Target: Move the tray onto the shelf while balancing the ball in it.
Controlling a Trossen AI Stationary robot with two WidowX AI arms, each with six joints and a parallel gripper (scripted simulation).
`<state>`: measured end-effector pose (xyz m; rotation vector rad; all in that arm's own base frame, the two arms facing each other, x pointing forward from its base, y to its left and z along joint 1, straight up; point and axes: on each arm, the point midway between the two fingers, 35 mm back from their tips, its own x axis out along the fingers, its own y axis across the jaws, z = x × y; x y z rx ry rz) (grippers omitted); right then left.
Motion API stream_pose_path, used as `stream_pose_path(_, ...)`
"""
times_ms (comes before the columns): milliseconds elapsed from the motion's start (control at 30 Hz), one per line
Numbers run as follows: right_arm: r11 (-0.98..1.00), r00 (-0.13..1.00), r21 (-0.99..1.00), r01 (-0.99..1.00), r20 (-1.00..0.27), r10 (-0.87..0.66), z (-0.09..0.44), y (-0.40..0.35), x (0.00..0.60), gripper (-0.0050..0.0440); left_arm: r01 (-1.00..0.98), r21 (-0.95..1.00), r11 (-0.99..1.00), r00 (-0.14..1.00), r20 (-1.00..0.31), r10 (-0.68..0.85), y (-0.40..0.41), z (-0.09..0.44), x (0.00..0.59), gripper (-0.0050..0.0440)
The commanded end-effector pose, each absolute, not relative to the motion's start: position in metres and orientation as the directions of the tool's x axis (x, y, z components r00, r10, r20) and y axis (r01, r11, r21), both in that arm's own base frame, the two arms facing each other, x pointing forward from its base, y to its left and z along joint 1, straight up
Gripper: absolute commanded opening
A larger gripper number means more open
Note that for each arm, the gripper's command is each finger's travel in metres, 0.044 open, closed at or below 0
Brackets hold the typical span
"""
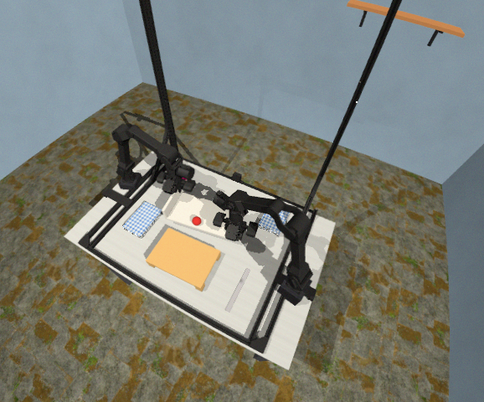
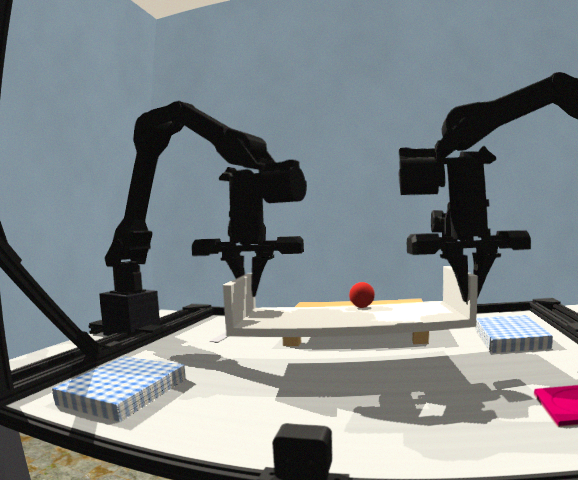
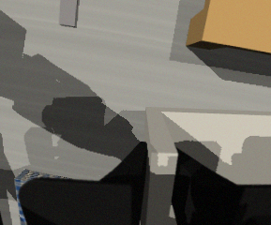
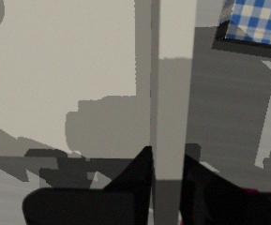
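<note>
From the top, you have one ball (image 1: 196, 220) (image 2: 361, 295) on one tray (image 1: 186, 213) (image 2: 341, 319) (image 3: 252, 124) (image 4: 79, 56), near one shelf (image 1: 183, 257) (image 2: 320, 304) (image 3: 248, 23). Outside, your two grippers hold it raised. Left wrist: your left gripper (image 1: 234, 229) (image 2: 248, 286) (image 3: 154, 147) clamps one wall. Right wrist: your right gripper (image 1: 175, 186) (image 2: 473, 299) (image 4: 159, 152) clamps another

Both our arms arched, elbows high, wrists bent downward. Left gripper (image 1: 235, 224) (image 2: 248, 287) (image 3: 160, 144) and right gripper (image 1: 176, 182) (image 2: 473, 298) (image 4: 159, 152) point down — clamped, fingertips a narrow gap apart — and we have them well apart from each other.
</note>
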<state>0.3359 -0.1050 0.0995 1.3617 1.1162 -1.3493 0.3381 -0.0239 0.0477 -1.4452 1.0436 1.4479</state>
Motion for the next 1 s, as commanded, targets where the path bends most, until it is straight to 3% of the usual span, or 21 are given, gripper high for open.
stream_pose_path(0,-0.195,-0.003,0.001,0.981,-1.0,-0.021,0.1011,-0.1071,0.3352,0.002,-0.947,0.001,-0.323,-0.007,-1.0,0.02,-0.0224,0.0516,0.3374,0.002)
stream_pose_path(967,-0.195,0.007,0.004,0.981,-1.0,0.011,0.1026,-0.1165,0.3325,0.002,-0.947,0.004,-0.323,0.0,-1.0,-0.013,-0.0129,0.0501,0.3351,0.002)
